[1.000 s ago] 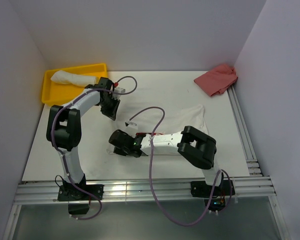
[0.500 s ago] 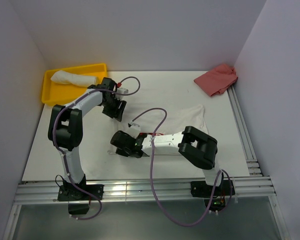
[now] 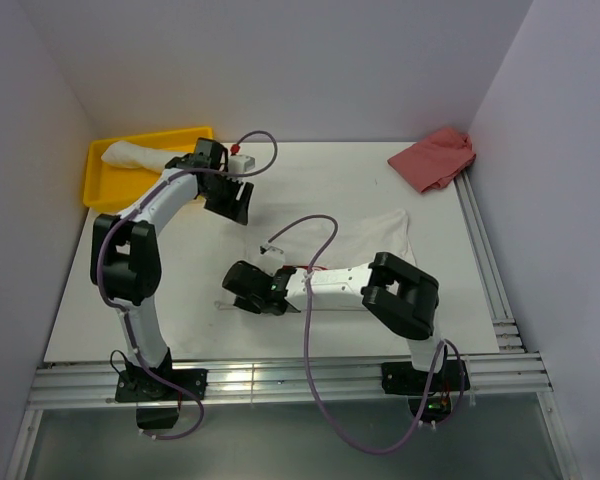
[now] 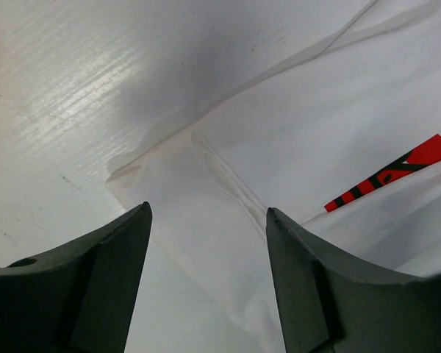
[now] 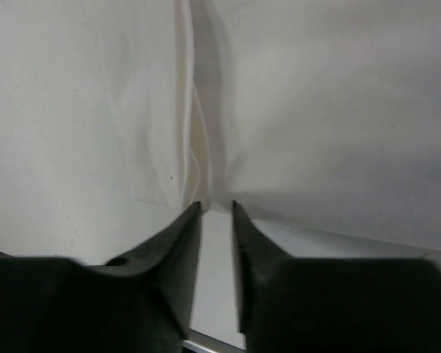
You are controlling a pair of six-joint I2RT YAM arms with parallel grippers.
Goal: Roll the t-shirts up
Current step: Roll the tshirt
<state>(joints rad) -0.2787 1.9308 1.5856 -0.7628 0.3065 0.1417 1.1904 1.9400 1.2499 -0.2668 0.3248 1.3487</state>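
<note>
Left gripper (image 4: pixel 207 220) is held released, its fingers wide apart with nothing between them, raised above the sleeve end of the flat t-shirt (image 4: pixel 331 110), on which a red print (image 4: pixel 397 163) is seen. Lower down, the right gripper (image 5: pixel 215 209) is set at the shirt's left edge on the table (image 3: pixel 160 300). Its jaws are only narrowly parted and a raised fold of cloth runs up to the tips, but whether that fold is nipped cannot be told.

A grip for starting the roll appears to be sought. It is best done with both grippers placed on the same edge, well apart along it. The loose sleeve should be tucked in first, and the cloth turned over evenly so that the roll is kept straight.

At the far left, a yellow tray (image 3: pixel 100 190) is filled in part by one rolled t-shirt (image 3: pixel 140 154). A crumpled red cloth (image 3: pixel 435 158) is left outside it, at the far right corner.
</note>
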